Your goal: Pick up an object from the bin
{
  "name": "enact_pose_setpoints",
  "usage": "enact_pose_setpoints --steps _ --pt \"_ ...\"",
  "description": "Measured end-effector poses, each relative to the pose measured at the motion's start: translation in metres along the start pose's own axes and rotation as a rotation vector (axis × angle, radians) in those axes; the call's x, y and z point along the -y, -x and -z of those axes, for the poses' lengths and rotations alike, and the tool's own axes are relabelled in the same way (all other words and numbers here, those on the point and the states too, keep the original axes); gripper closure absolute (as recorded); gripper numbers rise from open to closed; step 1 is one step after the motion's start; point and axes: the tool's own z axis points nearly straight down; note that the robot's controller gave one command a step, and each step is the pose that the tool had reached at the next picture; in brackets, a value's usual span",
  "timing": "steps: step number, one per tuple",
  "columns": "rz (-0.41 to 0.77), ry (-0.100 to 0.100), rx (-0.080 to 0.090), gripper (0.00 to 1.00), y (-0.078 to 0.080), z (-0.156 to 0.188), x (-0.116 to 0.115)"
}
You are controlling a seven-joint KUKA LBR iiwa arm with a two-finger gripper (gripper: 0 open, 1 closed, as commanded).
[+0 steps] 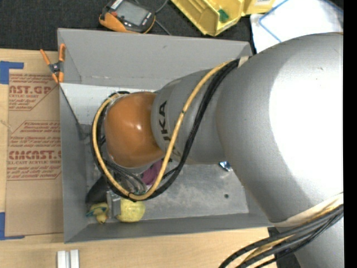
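- Silver arm (279, 121) reaches over grey bin (167, 54), with orange wrist cover (128, 130) above the bin floor.
- Claw (111, 197) at near-left corner; its state: cannot tell.
- Yellow lemon-shaped piece (131, 210) beside it, long axis left-right.

The grey metal bin (167, 54) has sloping walls and a flat, scuffed floor. Near its lower left corner lies a pale yellow ball (133, 210) — round, a little lumpy. Just left of the ball sits a small yellow-and-dark thing (99, 213), too small to name. Up and right of the ball a magenta thing (150, 175) shows partly — farther right, a small blue bit (225, 166).
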Motion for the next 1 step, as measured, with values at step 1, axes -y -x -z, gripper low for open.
enact_pose_setpoints --steps 1 --pt "0.018 0.002 0.009 0.0 -0.0031 0.0402 -0.0051"
